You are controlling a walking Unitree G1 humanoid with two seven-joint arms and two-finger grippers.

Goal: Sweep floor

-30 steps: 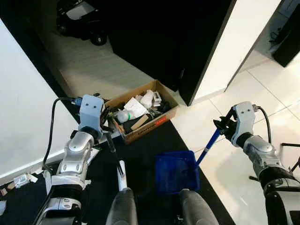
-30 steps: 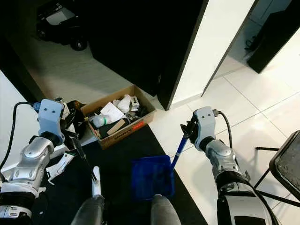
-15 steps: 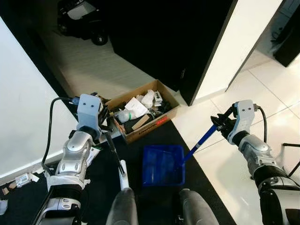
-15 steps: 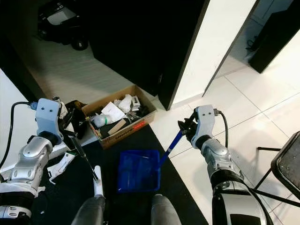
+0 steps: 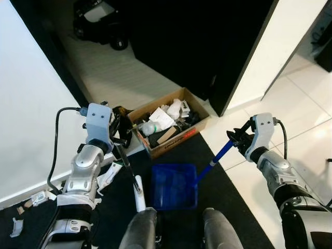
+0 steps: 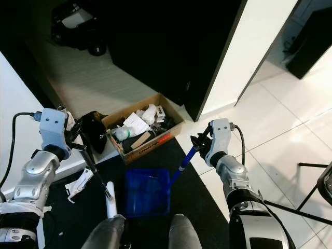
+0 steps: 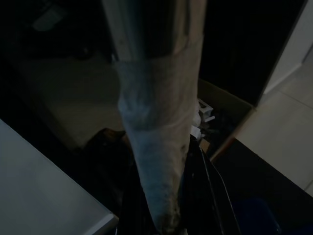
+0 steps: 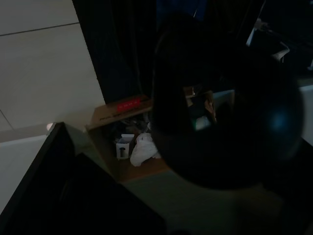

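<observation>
Dustpan (image 5: 174, 185), blue, lies on the black mat just before a cardboard box (image 5: 171, 123); the right hand (image 5: 237, 141) pinches its blue handle, while the left hand (image 5: 118, 139) pinches a brush (image 5: 132, 176).

No legible text, cardboard box (image 5: 174, 136) included.

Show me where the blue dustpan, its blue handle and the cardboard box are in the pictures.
blue dustpan (image 5: 174, 185): left eye view, on the middle of its pan.
blue handle (image 5: 217, 157): left eye view, on the middle of the stick.
cardboard box (image 5: 179, 142): left eye view, on its front wall by the red label.
</observation>
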